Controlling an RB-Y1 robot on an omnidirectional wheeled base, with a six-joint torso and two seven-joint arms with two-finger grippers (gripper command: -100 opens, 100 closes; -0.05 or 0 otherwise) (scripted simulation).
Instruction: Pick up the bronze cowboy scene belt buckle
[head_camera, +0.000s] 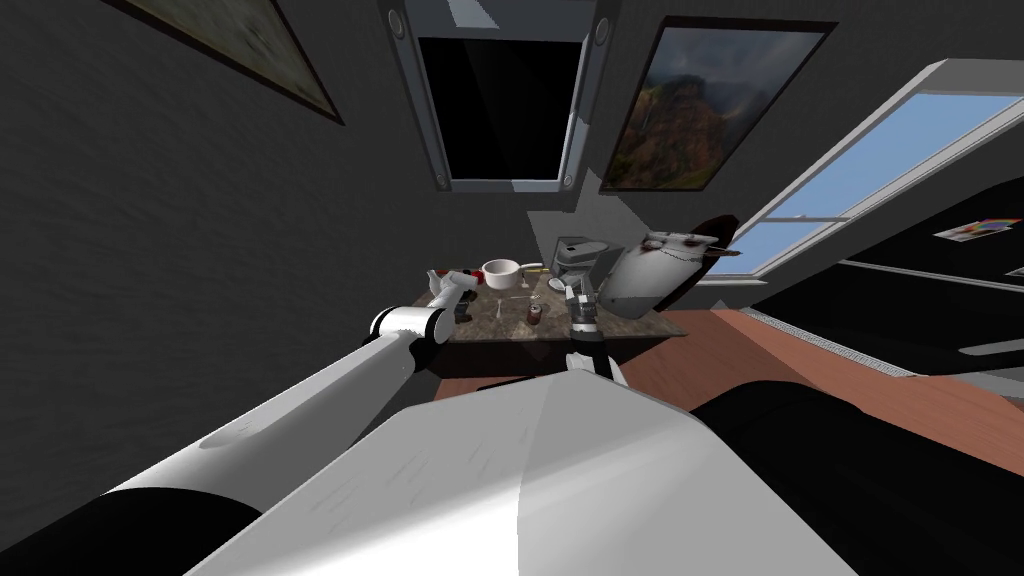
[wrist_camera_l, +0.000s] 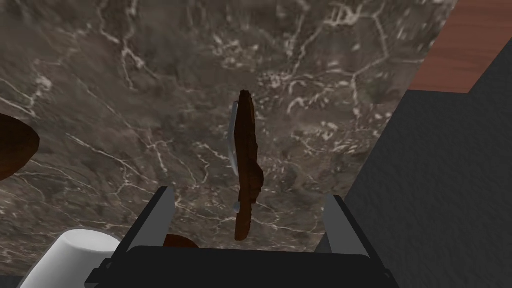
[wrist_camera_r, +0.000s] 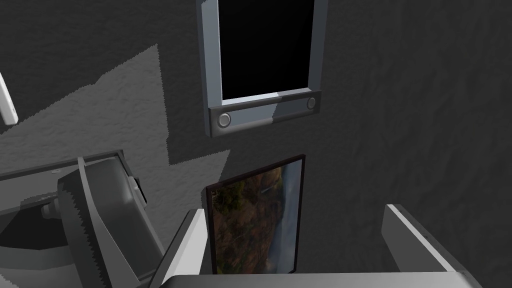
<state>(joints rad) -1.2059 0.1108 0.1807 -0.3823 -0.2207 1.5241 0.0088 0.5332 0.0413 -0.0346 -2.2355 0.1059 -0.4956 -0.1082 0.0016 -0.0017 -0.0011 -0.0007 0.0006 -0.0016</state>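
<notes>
The belt buckle (wrist_camera_l: 247, 160) is a thin, dark brown piece with a pale backing, seen edge-on over the brown marbled tabletop (wrist_camera_l: 150, 75). It lies midway between the two fingers of my left gripper (wrist_camera_l: 250, 212), which stand wide apart and touch neither side of it, so the gripper is open. From the head camera, the left gripper (head_camera: 462, 303) hangs over the left end of the small table (head_camera: 500, 330). My right gripper (head_camera: 578, 300) is raised over the table's right part, and the right wrist view shows it (wrist_camera_r: 302, 237) open and empty.
On the table stand a white bowl (head_camera: 500, 270), a grey machine (head_camera: 575, 258), a large white vessel (head_camera: 655, 268) and a small brown item (head_camera: 537, 314). A dark brown rounded thing (wrist_camera_l: 15, 145) lies near the left gripper. The table's edge and the reddish floor (wrist_camera_l: 470, 45) are close by.
</notes>
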